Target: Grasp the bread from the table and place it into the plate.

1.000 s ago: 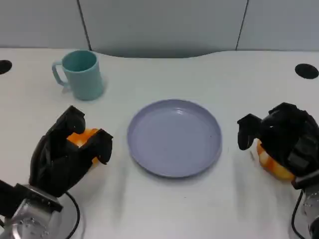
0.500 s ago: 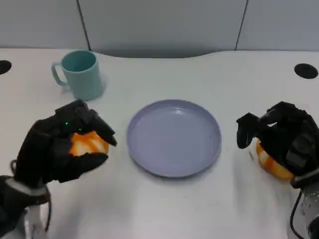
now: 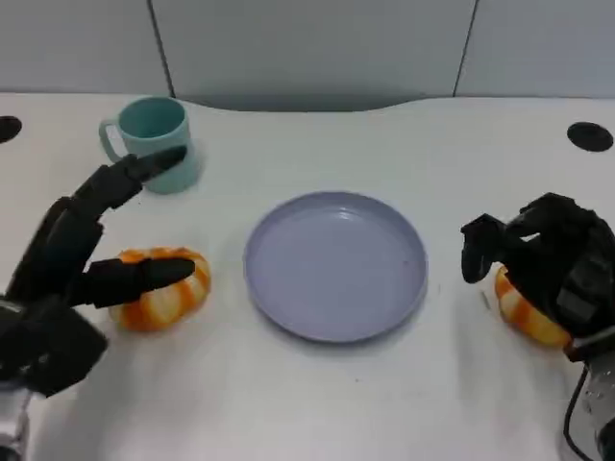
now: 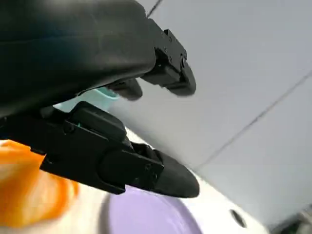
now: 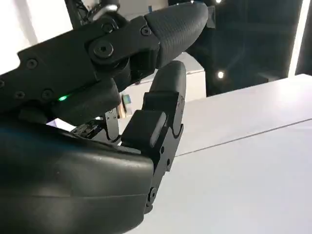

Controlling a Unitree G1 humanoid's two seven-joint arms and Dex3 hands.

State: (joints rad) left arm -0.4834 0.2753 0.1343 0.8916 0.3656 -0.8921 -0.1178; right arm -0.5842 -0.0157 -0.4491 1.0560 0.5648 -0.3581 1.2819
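Bright, even light (wrist foregrounds blurred)

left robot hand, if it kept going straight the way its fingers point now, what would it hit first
Probably the plate. The left robot hand is open, its lower finger lying over the bread and pointing toward the plate's near rim. The upper finger aims nearer the mug. Height is unclear, so it might pass above.

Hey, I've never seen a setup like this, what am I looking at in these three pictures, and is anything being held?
A humanoid robot works at a white table. The wide picture comes from its head, looking down; the other two come from cameras at its wrists, so black fingers loom close.

On the table: a purple plate, a teal mug, and two orange-and-white bread pieces.

The left hand is spread open around the left bread, holding nothing. The right hand arches over the right bread; whether it grips is unclear.
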